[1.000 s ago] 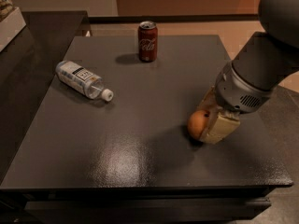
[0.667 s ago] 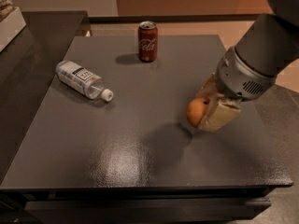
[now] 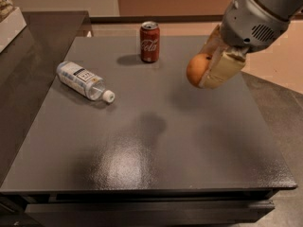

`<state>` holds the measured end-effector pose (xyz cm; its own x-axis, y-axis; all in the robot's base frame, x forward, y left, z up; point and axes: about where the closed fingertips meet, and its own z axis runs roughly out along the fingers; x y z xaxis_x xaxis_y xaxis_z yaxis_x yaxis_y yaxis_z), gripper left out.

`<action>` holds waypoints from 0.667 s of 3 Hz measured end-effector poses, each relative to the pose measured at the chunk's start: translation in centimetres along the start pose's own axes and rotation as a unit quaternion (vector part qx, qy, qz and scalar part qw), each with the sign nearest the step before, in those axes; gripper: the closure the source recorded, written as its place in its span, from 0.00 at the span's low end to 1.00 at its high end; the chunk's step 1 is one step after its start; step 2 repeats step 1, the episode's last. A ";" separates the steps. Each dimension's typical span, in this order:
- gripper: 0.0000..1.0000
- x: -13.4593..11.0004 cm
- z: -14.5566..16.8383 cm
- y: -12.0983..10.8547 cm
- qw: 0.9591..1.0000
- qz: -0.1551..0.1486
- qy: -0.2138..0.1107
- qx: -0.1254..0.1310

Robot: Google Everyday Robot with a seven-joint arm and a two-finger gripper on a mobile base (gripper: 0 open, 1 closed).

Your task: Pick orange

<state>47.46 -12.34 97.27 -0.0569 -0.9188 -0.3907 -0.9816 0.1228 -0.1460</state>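
While above dark glossy table (image 3: 156,164), gripper (image 3: 209,74) around orange (image 3: 195,70).

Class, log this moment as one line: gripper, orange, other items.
gripper: shut on orange, above table right side | orange: held clear of table | soda can: upright, back | water bottle: lying, left

The gripper (image 3: 214,72), over the right side of the bench (image 3: 142,164), covers perhaps half the orange (image 3: 195,70); the arm (image 3: 265,8) runs off the top edge.
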 end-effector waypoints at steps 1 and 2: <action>1.00 0.0 0.0 0.0 1.000 0.000 0.000 0.000; 1.00 0.0 0.0 0.0 1.000 0.000 0.000 0.000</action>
